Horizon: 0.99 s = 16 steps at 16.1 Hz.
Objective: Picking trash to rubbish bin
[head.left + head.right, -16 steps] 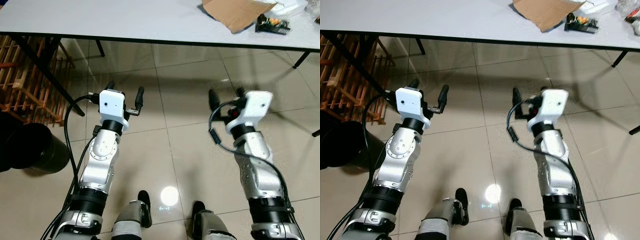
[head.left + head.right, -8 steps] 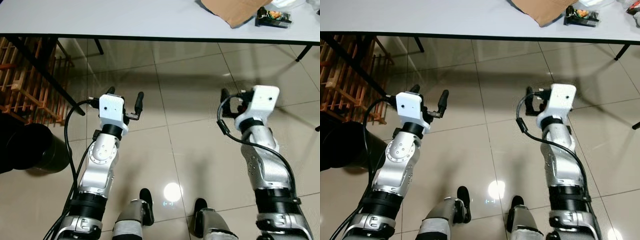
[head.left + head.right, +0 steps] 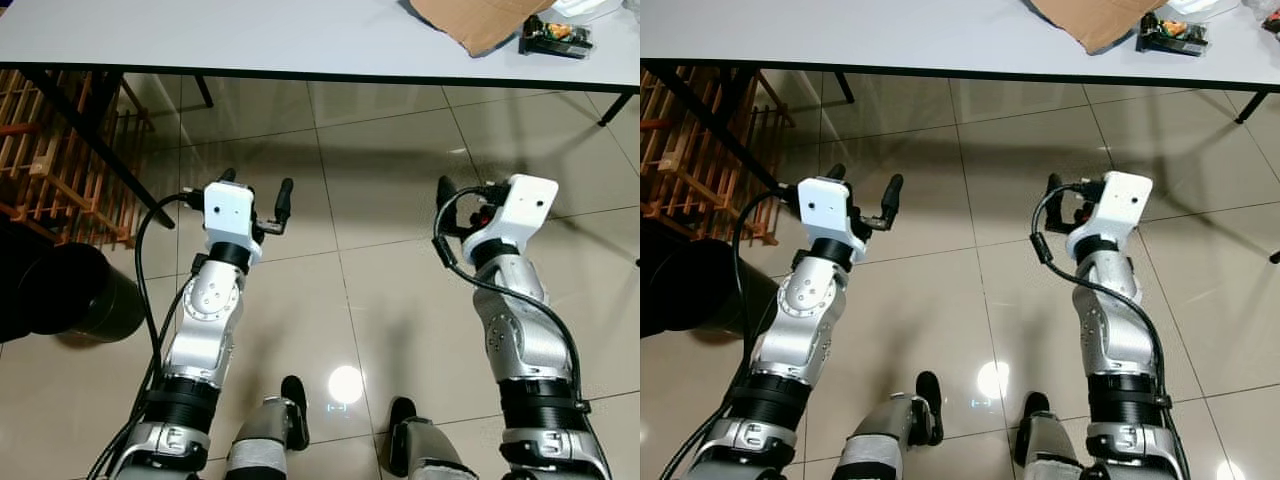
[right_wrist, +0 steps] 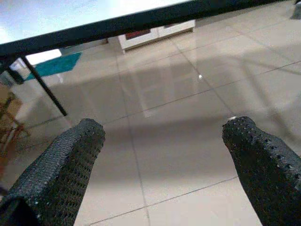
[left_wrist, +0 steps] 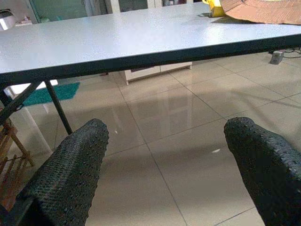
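Trash waits on the far right of the surface — we have not reached it.

The small dark wrapper (image 3: pixel 556 34) looks light, crinkly and slippery; we judge a pinch across its short edges safest. Beside it, the brown cardboard (image 3: pixel 478 18) seems stiff, flat and light — take an overhanging edge. Our left gripper (image 3: pixel 253 192) and right gripper (image 3: pixel 1068 192) hover about level with the surface (image 3: pixel 250 40), short of its edge, jaws spread, empty. The dark bin (image 3: pixel 70 300) stands at our left.

Even indoor light fills the room. The glossy floor tiles (image 3: pixel 400 300) carry a round glare spot between the robot's feet and a soft reflection of the pale tabletop (image 3: pixel 250 35), whose broad shadow falls across them. Head views are sharp; wrist views show close fingers (image 5: pixel 70 174) slightly soft.
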Tool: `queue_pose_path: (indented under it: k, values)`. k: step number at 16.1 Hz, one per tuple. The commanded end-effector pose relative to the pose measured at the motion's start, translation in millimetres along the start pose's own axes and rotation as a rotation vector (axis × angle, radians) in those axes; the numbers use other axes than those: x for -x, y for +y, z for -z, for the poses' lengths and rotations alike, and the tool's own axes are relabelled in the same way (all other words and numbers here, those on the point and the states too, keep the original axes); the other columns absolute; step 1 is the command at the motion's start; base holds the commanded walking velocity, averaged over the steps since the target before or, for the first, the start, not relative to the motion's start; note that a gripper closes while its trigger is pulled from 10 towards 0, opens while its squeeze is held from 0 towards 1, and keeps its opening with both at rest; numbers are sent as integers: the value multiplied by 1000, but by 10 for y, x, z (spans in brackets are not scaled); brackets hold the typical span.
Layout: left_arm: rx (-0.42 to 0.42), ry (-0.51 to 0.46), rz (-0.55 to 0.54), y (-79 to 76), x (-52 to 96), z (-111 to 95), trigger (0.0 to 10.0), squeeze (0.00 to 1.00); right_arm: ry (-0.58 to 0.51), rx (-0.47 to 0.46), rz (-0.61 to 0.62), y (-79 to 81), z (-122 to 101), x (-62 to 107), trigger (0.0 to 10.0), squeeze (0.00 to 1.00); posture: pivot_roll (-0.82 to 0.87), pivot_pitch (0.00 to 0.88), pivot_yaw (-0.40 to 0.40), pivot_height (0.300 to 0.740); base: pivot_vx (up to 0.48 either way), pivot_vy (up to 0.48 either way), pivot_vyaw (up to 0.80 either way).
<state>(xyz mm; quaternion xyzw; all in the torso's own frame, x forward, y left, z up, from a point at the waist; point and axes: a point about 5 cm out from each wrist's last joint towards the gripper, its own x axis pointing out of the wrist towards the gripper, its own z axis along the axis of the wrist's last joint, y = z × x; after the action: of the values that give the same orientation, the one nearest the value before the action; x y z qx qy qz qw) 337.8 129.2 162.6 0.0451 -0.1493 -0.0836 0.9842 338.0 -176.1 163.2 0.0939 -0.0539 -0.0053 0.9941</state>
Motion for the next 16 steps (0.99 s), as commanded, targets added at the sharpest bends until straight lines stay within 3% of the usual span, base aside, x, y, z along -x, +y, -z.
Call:
queue_pose_path:
  k: [1,6,9,16]
  values:
    - [-11,25,-3,32,46,59,10000,0,16,-1,-25,18,66,45,10000,0,115,325,97,740,0,0,0]
    - [-20,26,2,61,28,38,10000,0,-15,12,-36,54,11,10,10000,0,100,341,120,740,0,0,0]
    - [6,35,9,-11,19,65,10000,0,-30,62,-53,44,10,48,10000,0,96,327,130,740,0,0,0]
    - [-4,80,18,-20,60,134,10000,0,-4,40,-32,4,68,68,10000,0,106,337,121,740,0,0,0]
